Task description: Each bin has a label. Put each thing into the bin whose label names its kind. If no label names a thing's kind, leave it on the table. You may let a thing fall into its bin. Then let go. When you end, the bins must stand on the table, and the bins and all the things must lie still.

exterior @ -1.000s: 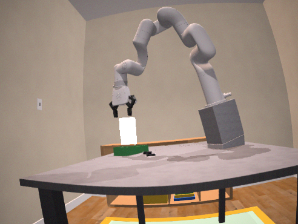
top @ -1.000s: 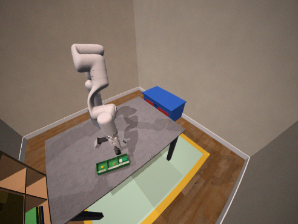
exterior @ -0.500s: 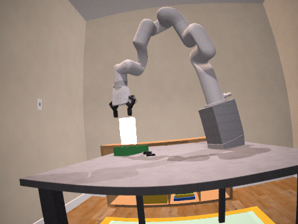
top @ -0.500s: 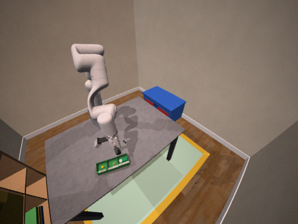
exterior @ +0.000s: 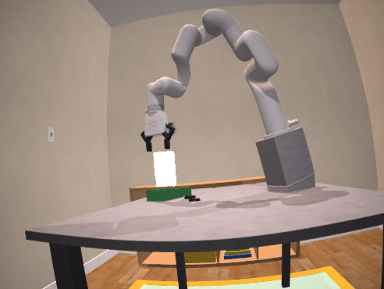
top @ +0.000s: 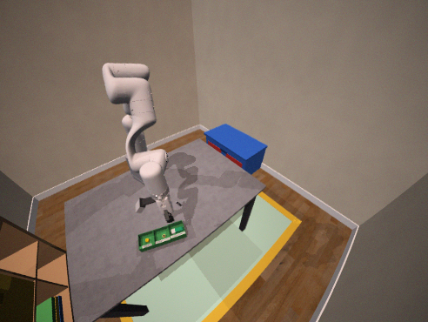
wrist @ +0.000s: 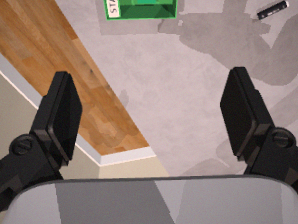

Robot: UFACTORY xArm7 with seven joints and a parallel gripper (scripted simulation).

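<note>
A green row of three bins (top: 162, 237) stands near the table's front edge. A small white thing lies in its right end compartment and shows as a white patch in the top view (top: 177, 227). Small yellow things lie in the left (top: 147, 239) and middle (top: 163, 237) compartments. My gripper (exterior: 157, 144) is open and empty, above the table, just behind the right end of the bins. A small black thing (top: 178, 204) lies on the table beside the bins.
The small black thing also shows in the wrist view (wrist: 273, 10) and in the exterior view (exterior: 192, 199). The arm's base (exterior: 285, 160) stands at the table's back. A blue cabinet (top: 236, 146) is beyond the far corner. A wooden shelf (top: 26, 278) stands on the floor.
</note>
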